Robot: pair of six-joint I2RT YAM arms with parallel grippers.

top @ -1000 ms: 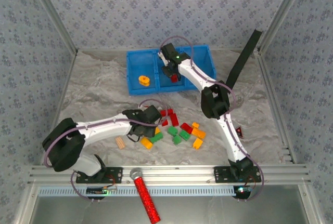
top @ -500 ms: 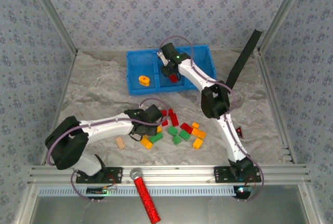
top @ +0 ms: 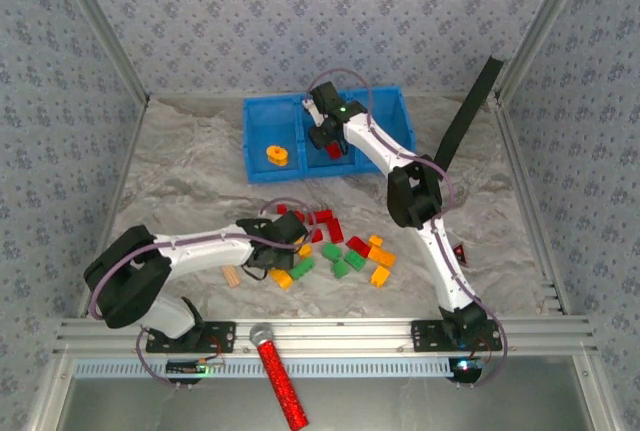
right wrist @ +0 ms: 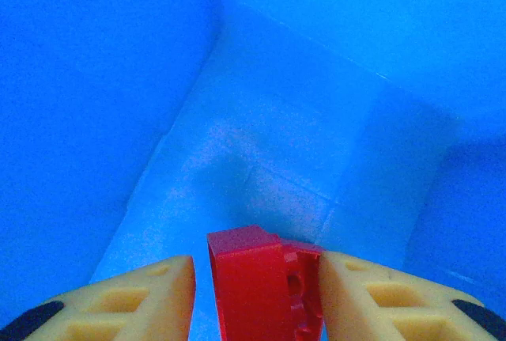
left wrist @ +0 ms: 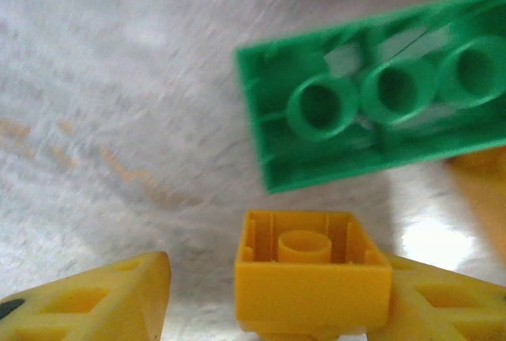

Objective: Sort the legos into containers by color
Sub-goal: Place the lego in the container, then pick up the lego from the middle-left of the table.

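**Clerk:** Item one, right gripper (right wrist: 254, 266): set low over the middle compartment (right wrist: 269, 143) of the blue tray (top: 392, 103). Jaws apart. The red brick (right wrist: 253, 301) sits between them, touching one finger with a gap at the other. Not clamped.

**Checker:** Handling note?

**Clerk:** Likely a release in hand. Open wider before lifting, then rise straight, so the brick cannot cling to that finger and ride out. The left compartment (top: 266, 129) holds the round yellow piece (top: 277, 155), and red belongs apart from it.

**Checker:** Item two?

**Clerk:** Left gripper (left wrist: 273, 278): about half open, down at the table (top: 190, 181) among the loose legos (top: 345, 251). A small yellow brick (left wrist: 312, 278) lies between the fingers, against one and clear of the other. No grasp made, as far as I can tell.

**Checker:** Note?

**Clerk:** Centre on it before closing, or the touching finger will shove it. A green brick (left wrist: 379, 111) lies just beyond, hollow side showing, so keep the tips off it. Its destination, I'd judge, is beside the yellow piece.
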